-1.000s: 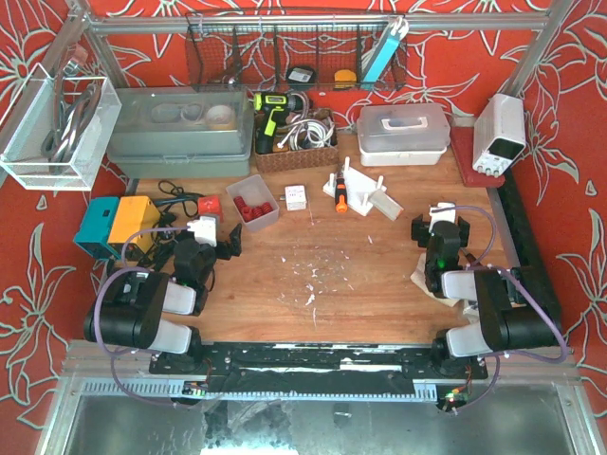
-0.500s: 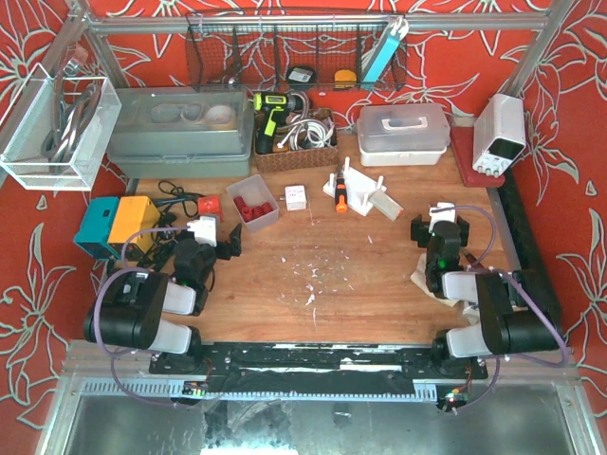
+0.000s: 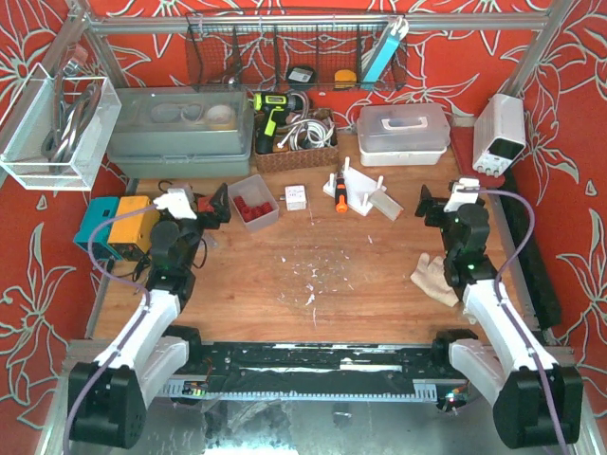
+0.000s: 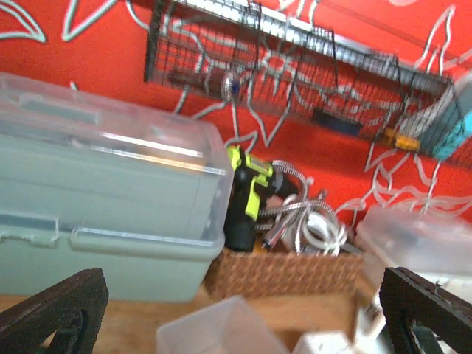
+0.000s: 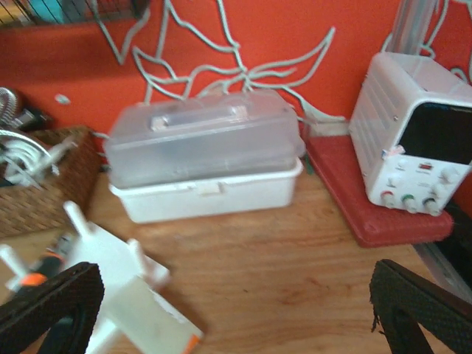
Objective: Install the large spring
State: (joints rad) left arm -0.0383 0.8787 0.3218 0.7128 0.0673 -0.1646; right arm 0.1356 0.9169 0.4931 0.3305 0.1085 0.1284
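A white fixture with upright pegs (image 3: 360,193) lies at the back middle of the wooden table, with an orange and black tool (image 3: 339,201) next to it. The fixture also shows blurred in the right wrist view (image 5: 110,295). Coiled metal pieces (image 3: 305,131) lie in a wicker basket (image 4: 287,273); I cannot single out a large spring. My left gripper (image 3: 211,206) is open and empty, raised near the small clear bin (image 3: 253,202). My right gripper (image 3: 436,203) is open and empty, to the right of the fixture. In both wrist views the fingertips (image 4: 51,310) (image 5: 48,302) stand far apart.
A grey-green lidded box (image 3: 180,133) and a white lidded box (image 3: 403,133) stand at the back. A white power supply (image 3: 500,133) is at the back right on a red mat. A blue and orange box (image 3: 114,223) is at the left. A cloth (image 3: 436,278) lies under the right arm.
Both arms have unfolded from their low pose. The left gripper moved up near the clear bin. The right gripper moved up. Both stayed empty.
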